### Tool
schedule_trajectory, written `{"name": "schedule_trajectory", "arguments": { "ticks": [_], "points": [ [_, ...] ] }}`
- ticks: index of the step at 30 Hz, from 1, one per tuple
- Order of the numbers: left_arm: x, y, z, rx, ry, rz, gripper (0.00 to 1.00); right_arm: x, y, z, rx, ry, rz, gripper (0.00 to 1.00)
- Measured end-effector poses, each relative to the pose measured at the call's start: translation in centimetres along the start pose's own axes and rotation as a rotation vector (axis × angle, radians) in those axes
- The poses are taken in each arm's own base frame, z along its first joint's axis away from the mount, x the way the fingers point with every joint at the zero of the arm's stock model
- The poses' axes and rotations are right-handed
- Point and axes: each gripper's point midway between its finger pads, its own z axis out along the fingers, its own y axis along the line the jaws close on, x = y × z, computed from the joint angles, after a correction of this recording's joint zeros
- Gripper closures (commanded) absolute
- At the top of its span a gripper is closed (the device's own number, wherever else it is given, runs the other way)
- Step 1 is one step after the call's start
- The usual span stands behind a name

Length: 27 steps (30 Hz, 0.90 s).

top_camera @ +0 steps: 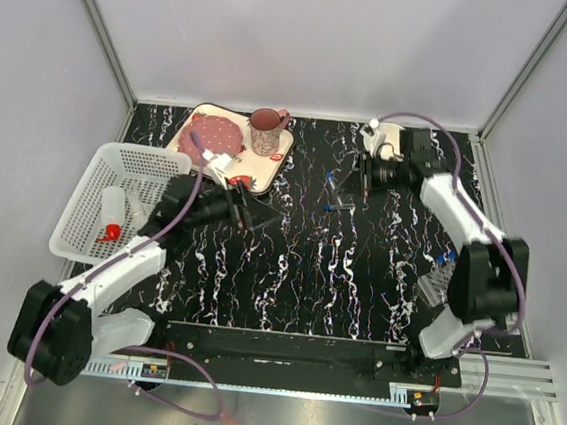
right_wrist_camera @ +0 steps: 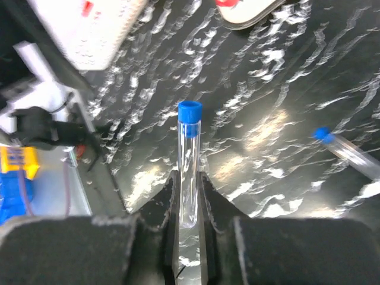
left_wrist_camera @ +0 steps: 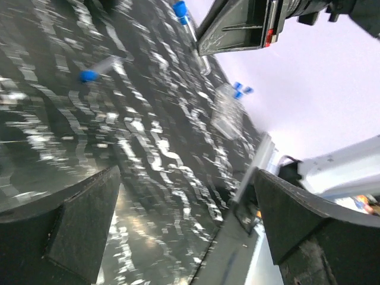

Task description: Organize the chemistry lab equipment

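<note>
Right claw [right_wrist_camera: 189,181] clenched on blue-capped tube [right_wrist_camera: 190,139]; left claw [left_wrist_camera: 185,178] released.
We note black marbled tabletop [right_wrist_camera: 279,71] beneath both claws, pale walls [top_camera: 311,34] beyond.

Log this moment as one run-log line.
right claw: shut on blue-capped test tube | left claw: open, empty | squeeze bottle: in white basket | tube rack: beside right arm

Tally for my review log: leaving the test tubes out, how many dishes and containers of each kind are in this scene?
Basket: 1
Squeeze bottle: 1
Tube rack: 1
Tray: 1
Plate: 1
Cup: 1
Bowl: 1
Total: 7
</note>
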Motion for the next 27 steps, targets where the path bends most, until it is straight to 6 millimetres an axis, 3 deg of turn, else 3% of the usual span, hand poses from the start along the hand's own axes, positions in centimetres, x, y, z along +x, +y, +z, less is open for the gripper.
{"name": "schedule_trajectory", "arguments": {
  "ticks": [3,5,7,11,17,22,27],
  "points": [
    [2.2,-3.1,2.9,0.09,0.055,-0.053,0.04,1.4,4.4,-1.9,-0.06,-0.094,0.052,0.93],
    [3.0,-5.1,4.8,0.124,0.076,-0.071,0.07,2.1,6.2,-2.8,-0.085,-0.147,0.071,0.93],
    [2.9,-6.9,6.7,0.15,0.071,-0.078,0.16,2.4,7.0,-3.5,-0.096,-0.195,0.097,0.93],
    [2.2,-8.4,9.7,0.153,0.024,-0.088,0.27,2.1,6.6,-5.1,-0.093,-0.293,0.176,0.93],
    [3.1,-8.3,13.0,0.114,0.008,-0.105,0.28,1.4,6.4,-6.2,-0.097,-0.366,0.24,0.93],
    [3.1,-10.0,14.4,0.126,0.001,-0.093,0.28,1.0,7.0,-6.6,-0.11,-0.394,0.243,0.92],
    [2.6,-10.9,14.9,0.113,-0.021,-0.082,0.37,1.0,7.3,-6.7,-0.116,-0.403,0.252,0.93]
  ]
}}
